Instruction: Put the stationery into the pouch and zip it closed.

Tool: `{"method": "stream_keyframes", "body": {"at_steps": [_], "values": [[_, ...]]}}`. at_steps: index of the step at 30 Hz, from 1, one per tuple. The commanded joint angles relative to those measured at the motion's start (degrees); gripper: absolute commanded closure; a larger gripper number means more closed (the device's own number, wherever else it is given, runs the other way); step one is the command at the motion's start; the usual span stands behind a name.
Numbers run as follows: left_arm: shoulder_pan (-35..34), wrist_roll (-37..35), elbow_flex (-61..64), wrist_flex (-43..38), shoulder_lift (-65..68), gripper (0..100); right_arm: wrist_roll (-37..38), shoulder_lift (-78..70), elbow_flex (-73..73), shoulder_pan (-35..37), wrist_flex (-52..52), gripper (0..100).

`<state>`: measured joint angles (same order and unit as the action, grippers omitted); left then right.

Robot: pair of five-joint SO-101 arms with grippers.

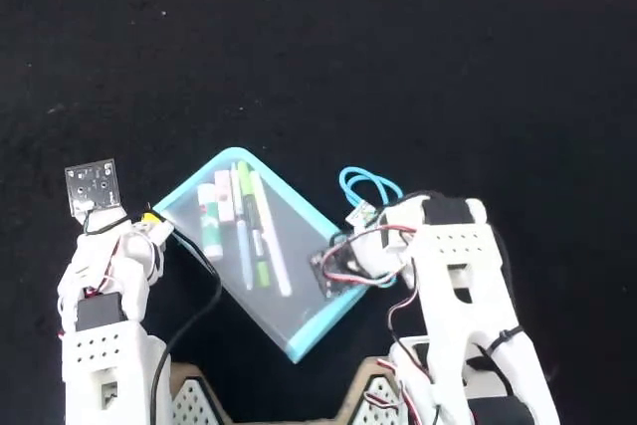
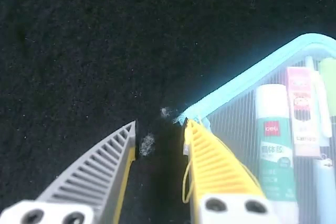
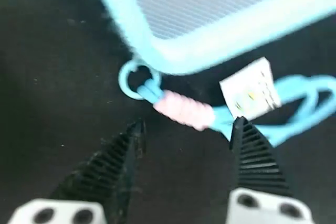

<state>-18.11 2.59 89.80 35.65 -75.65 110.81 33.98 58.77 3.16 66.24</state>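
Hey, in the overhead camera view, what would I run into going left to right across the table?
Left gripper by the pouch's left corner → glue stick → green pen → right gripper by the pouch's right corner. The other pens and the blue strap overlap these, so they are left out.
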Motion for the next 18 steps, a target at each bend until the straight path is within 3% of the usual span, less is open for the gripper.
{"method": "stream_keyframes", "body": {"at_steps": [1,5,18], "values": [[-0.1,-0.2,-1.3,0.2,-0.8,84,8.6,0.3,2.8,-0.5,-1.3,79.8],[-0.1,-0.2,-1.3,0.2,-0.8,84,13.5,0.3,4.0,-0.6,-1.7,85.1],[-0.1,-0.1,-1.3,0.2,-0.8,84,13.4,0.0,12.0,-2.1,-17.1,85.1]]}}
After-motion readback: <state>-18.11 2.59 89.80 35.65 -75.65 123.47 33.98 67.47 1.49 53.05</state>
